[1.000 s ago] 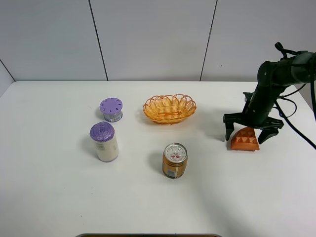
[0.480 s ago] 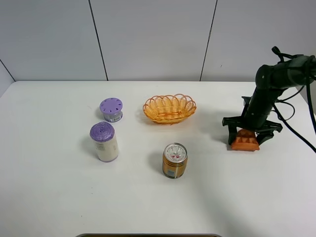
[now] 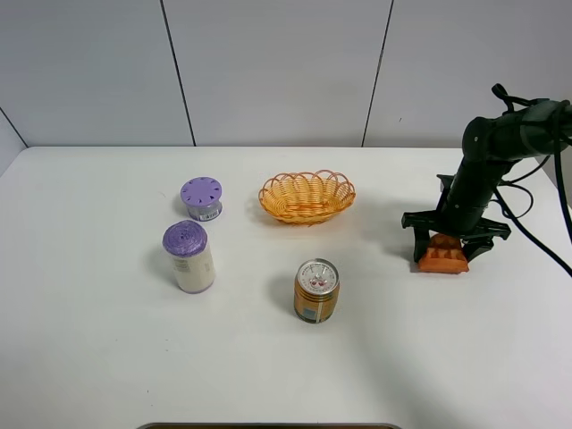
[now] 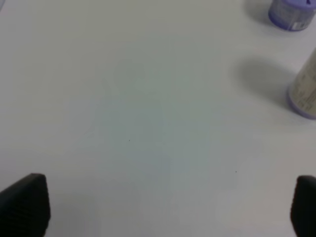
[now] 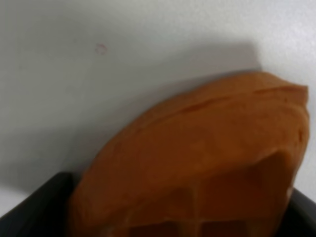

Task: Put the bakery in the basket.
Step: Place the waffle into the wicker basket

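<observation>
The bakery, an orange-brown waffle wedge (image 3: 444,258), lies on the white table at the right. My right gripper (image 3: 451,249) is lowered over it, open, with one finger on each side of the wedge. In the right wrist view the waffle (image 5: 197,163) fills the frame between the dark fingertips (image 5: 42,207). The wicker basket (image 3: 307,197) stands empty at the back middle, well left of the waffle. My left gripper (image 4: 163,207) is open over bare table and does not show in the exterior high view.
An orange-gold drink can (image 3: 316,290) stands in front of the basket. A tall white bottle with a purple lid (image 3: 189,256) and a short purple-lidded cup (image 3: 202,197) stand at the left; both show in the left wrist view (image 4: 303,91), (image 4: 292,12).
My right gripper has come down around the waffle and its fingers have drawn in a little. In the last half second it has hardly moved. Nothing else has shifted.
</observation>
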